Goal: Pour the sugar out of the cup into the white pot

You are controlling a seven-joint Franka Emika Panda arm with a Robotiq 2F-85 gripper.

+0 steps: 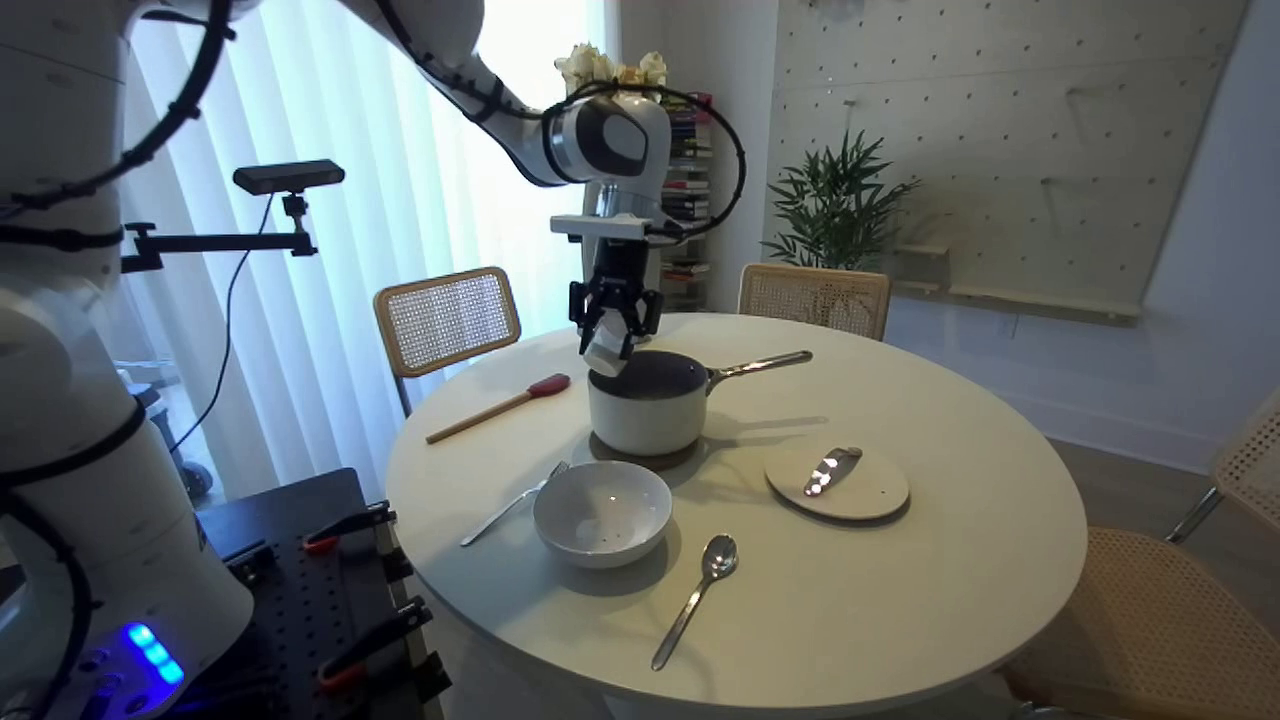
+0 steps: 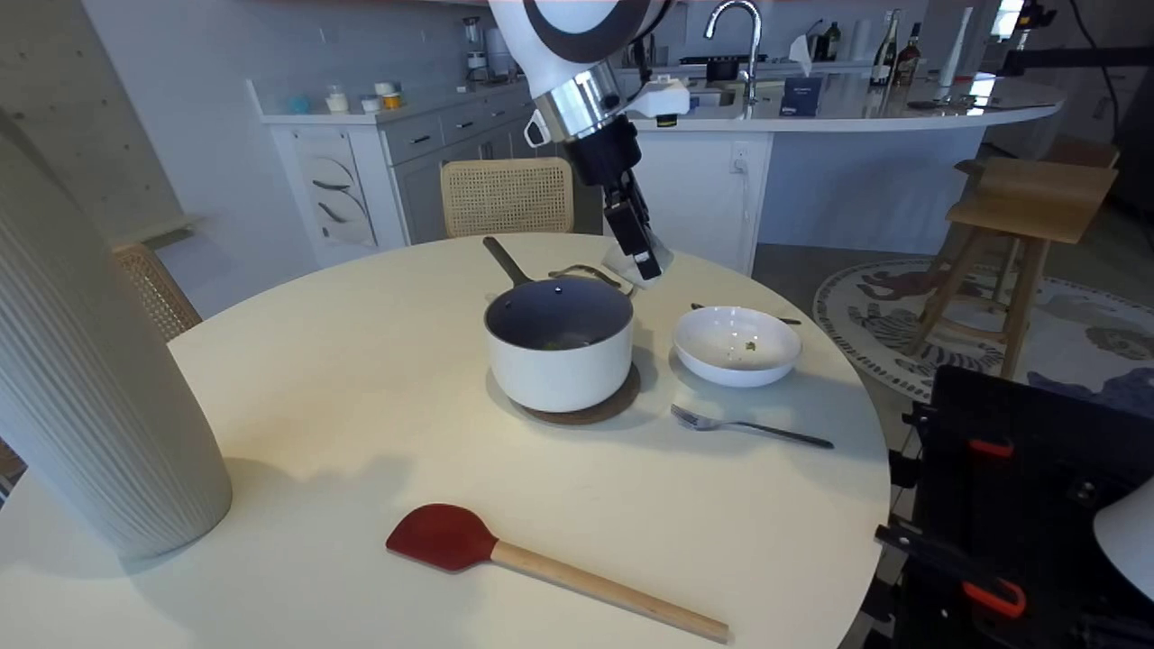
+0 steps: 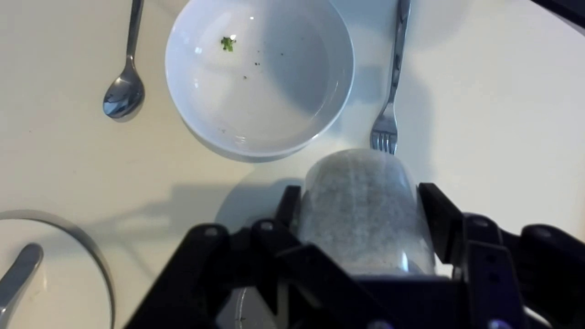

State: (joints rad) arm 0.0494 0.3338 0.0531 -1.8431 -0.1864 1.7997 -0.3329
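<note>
- One small white cup (image 1: 606, 350) is gripped by the jaws in an exterior view, tilted, at the rim of the white pot (image 1: 645, 422); whether cup and pot touch, I cannot tell.
- The pot stands upright on a round brown mat (image 1: 655, 463) on the pale tabletop (image 1: 930, 600), its long metal handle (image 1: 760, 367) pointing to the right of that view.
- Nearer the camera sits a wide white bowl (image 1: 600, 552) with a spoon (image 1: 692, 607) near it; farther right lies a round white plate (image 1: 875, 490) bearing a shiny metal utensil (image 1: 832, 472).
- In an exterior view, a tall ribbed vase (image 2: 99, 388) rises well apart from the pot, and a red-headed spatula (image 2: 559, 574) lies in the foreground.
- There the cup, partly hidden by the jaws, shows past the pot's far rim; the pot's inside is dark, its bottom too dim to read.
- A fork (image 2: 757, 428) lies near the bowl.
- In the wrist view, the jaws clasp the cup from both sides; its outside faces the camera.
- Above it, the bowl holds a green scrap (image 3: 228, 44) and dark specks, with spoon and fork on either side.
</note>
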